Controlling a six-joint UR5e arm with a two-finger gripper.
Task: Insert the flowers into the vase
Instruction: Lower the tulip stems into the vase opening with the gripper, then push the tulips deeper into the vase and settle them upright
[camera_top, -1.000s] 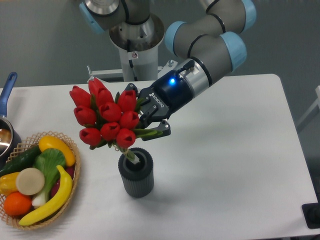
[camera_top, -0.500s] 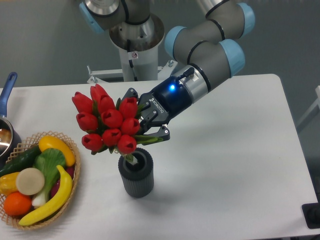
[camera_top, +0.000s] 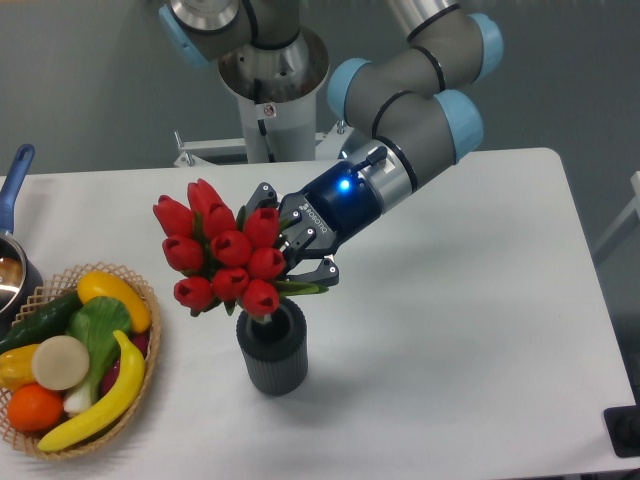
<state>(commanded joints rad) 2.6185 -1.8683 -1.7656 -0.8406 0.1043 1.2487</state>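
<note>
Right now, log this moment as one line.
hand: shut on flowers | stems: entering vase mouth, tilted | not fully seated | basket: left of vase

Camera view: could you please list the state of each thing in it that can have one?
flowers: held, tilted, stem ends in the vase mouth
vase: upright on the table, stems entering it
gripper: shut on the flowers, just above the vase
basket: on the table's left, full of fruit and vegetables
pot: at the left edge, mostly out of view
</note>
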